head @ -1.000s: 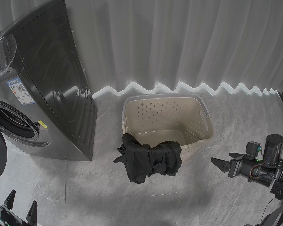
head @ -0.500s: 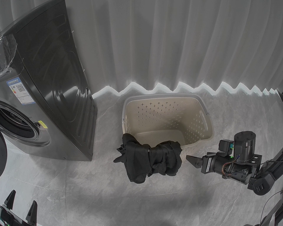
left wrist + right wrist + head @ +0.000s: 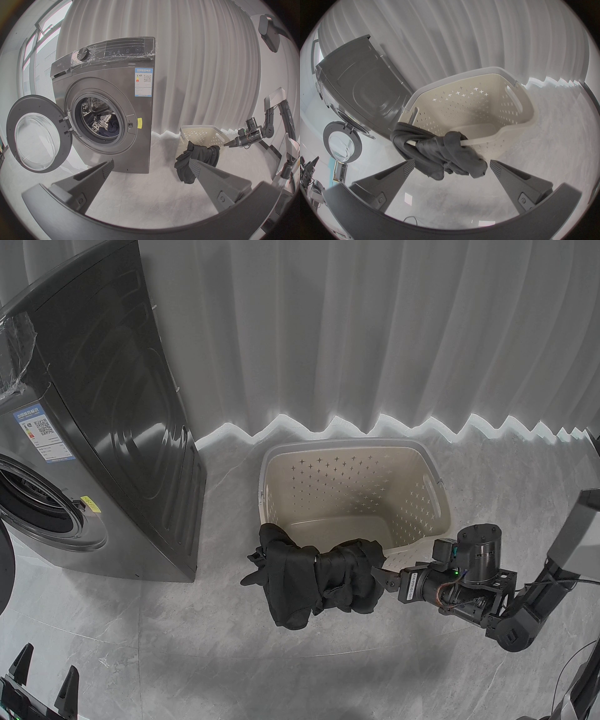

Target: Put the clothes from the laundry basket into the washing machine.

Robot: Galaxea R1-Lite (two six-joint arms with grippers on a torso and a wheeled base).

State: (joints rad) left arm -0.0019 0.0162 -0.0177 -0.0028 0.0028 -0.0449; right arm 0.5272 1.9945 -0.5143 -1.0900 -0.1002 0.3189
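Right end effector [image 3: 382,578] — fingers apart — is partly lost against clothes [image 3: 306,584] draped over laundry basket [image 3: 353,444] rim; left end effector [image 3: 42,672], likewise spread, is cropped.

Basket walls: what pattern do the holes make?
Rows of small four-pointed star cutouts in the beige basket; clearest in the right wrist view.

The dark clothes [image 3: 300,580] hide part of the laundry basket [image 3: 350,443] near rim.

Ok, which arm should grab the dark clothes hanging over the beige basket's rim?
Right. The open right gripper is beside the dark clothes bundle draped on the near rim of the beige perforated laundry basket, pointing at it; the left gripper is far off.
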